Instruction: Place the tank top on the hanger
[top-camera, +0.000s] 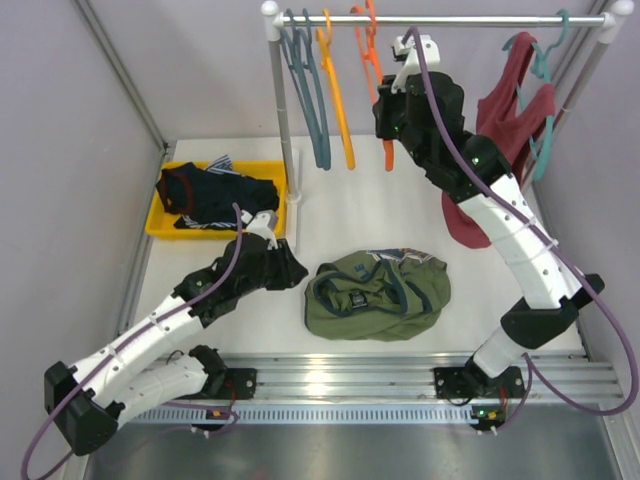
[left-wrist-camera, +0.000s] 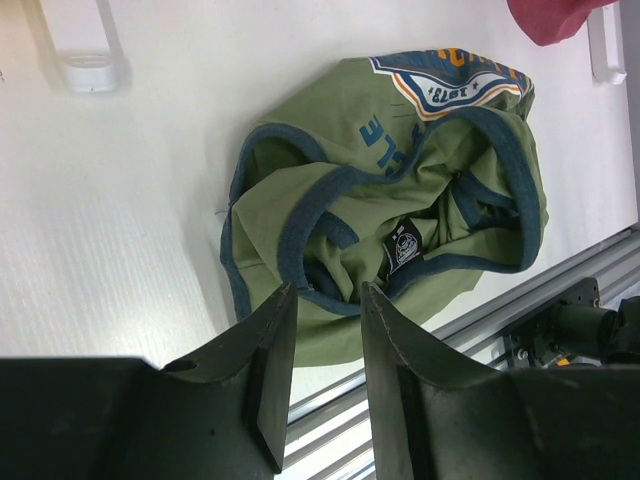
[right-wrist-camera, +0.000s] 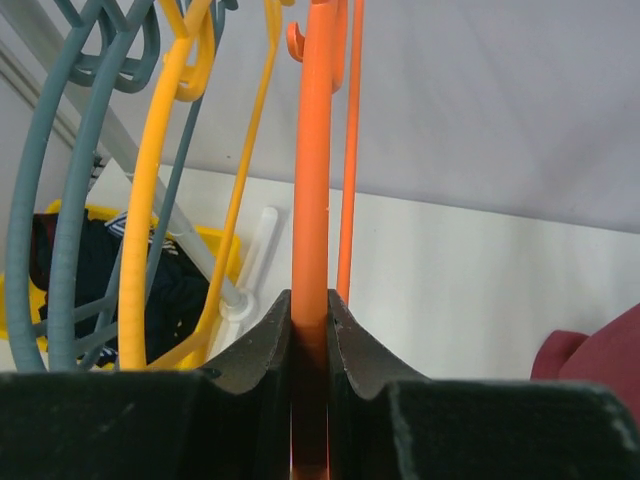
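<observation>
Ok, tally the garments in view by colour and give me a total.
Olive-green fabric tank top with navy trim: 1
Dark red fabric tank top: 1
Dark navy striped fabric garment: 1
Total: 3

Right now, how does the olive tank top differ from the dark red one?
Pose: the olive tank top lies crumpled in a heap on the table; the dark red tank top hangs from a teal hanger on the rail.
Look: the olive tank top has navy trim and a printed patch; the dark red tank top looks plain red, with no print in view.
Shared: both are sleeveless tops.
</observation>
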